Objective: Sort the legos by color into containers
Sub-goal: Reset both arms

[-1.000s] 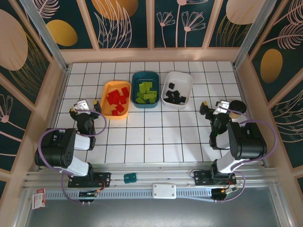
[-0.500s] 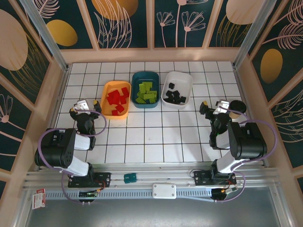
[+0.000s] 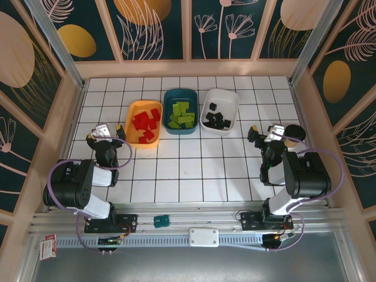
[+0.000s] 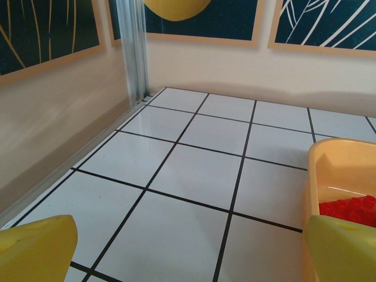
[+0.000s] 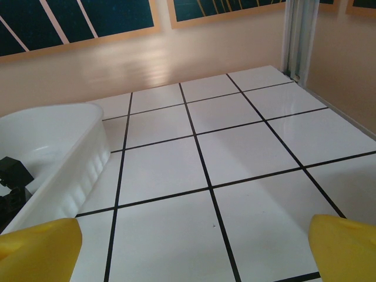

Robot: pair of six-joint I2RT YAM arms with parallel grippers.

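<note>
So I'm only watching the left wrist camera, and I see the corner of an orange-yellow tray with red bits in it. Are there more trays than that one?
Observer: Yes. From above, a dark teal tray sits just right of your orange-yellow tray, and it holds the lime green legos.
Operator: Any others?
Observer: A white tray, right of the teal one, holds the black legos.
Operator: And where's the other arm?
Observer: The right gripper is over the right side of the table, apart from the trays, open with nothing between its fingers.
</note>
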